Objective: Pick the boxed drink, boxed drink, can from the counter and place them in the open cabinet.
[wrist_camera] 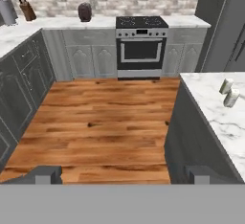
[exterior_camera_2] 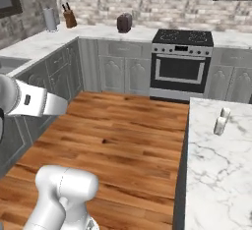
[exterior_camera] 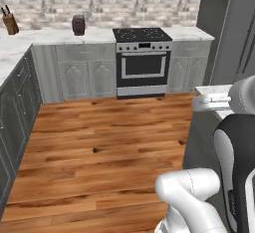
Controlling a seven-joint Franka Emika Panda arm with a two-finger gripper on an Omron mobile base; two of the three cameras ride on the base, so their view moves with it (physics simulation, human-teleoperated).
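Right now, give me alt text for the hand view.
The open gripper faces a wooden floor, with a stove straight ahead. Two small pale boxed drinks stand close together on the marble counter at right.

arm [exterior_camera: 234, 147]: white with dark joints, raised and folded over the base, upper link reaching sideways across the right base view [exterior_camera_2: 34, 101]. gripper [wrist_camera: 122, 175]: held high, facing forward and down, jaws spread wide, nothing between the fingertips [wrist_camera: 45, 174].
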